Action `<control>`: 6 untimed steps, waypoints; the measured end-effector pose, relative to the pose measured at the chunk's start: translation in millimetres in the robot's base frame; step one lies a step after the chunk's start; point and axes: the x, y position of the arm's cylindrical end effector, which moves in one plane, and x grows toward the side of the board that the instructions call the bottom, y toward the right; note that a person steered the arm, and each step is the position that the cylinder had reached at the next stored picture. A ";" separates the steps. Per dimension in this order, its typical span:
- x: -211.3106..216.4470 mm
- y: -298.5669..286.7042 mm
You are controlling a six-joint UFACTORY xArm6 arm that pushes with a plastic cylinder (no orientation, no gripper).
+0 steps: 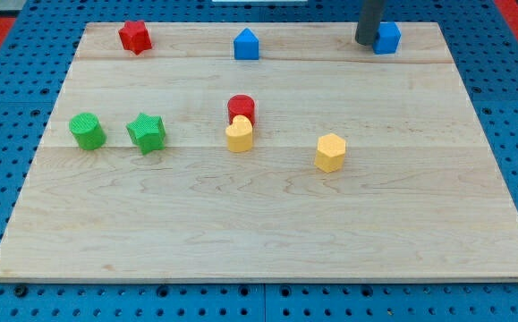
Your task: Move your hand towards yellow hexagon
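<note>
Rod descends at the view's top right; my tip (369, 42) rests on the bench (259, 233), touching or just beside the left face of a blue block (387, 38). No jaws on this end effector: a bare rod, holding nothing.

Landmark: yellow hexagon (330, 152).
- Tip is well apart from it, up and a little to the view's right.
- Yellow block (239, 135), rounded, lies to its left, touching a red cylinder (242, 108) just above.
- Green star (146, 132) and green cylinder (88, 131) sit far left of it.
- Blue house-shaped block (246, 44) and red star (135, 36) lie up-left, along the far edge.

Step, as I judge it: slide nearly straight down the view, drifting slightly left. Path looks free of blocks. Pull off the blue block cleanly, then slow near the hexagon so as not to shove it.

Containers: none seen.
</note>
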 end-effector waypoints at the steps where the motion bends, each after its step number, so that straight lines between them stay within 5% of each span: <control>1: 38.0 -15.9; 5: 53.1 -10.5; 6: 88.7 -10.5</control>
